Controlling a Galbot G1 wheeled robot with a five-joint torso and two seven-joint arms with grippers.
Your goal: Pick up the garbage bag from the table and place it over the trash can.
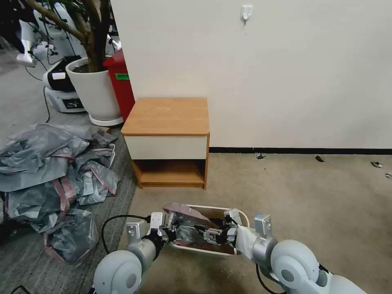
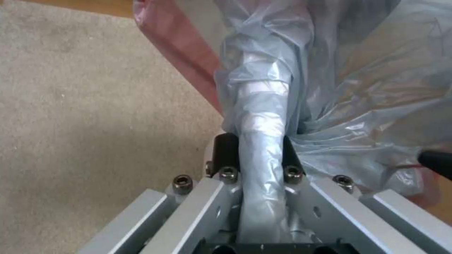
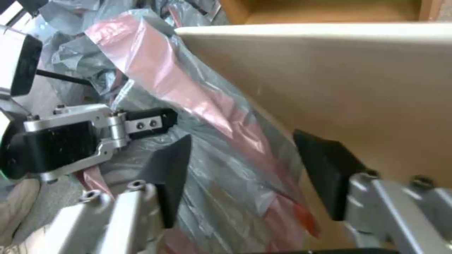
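Observation:
The garbage bag (image 1: 185, 216), crinkled grey plastic with a pink rim band, lies bunched over the left part of the cream trash can (image 1: 212, 208) on the carpet in front of the table (image 1: 167, 116). My left gripper (image 1: 169, 230) is at the can's left end, shut on a twisted fold of the bag (image 2: 261, 106) between its black fingertips (image 2: 226, 151). My right gripper (image 1: 212, 236) reaches into the can from the right. Its fingers (image 3: 172, 173) stand open on either side of the bag's pink band (image 3: 197, 102), close to the can's inner wall (image 3: 353, 81).
A heap of similar grey-and-pink bags (image 1: 49, 171) covers the floor at the left. Behind it stand a white planter (image 1: 96, 87) and a red bin (image 1: 122, 85). A white wall runs behind the nightstand. Open carpet (image 1: 306, 196) stretches to the right.

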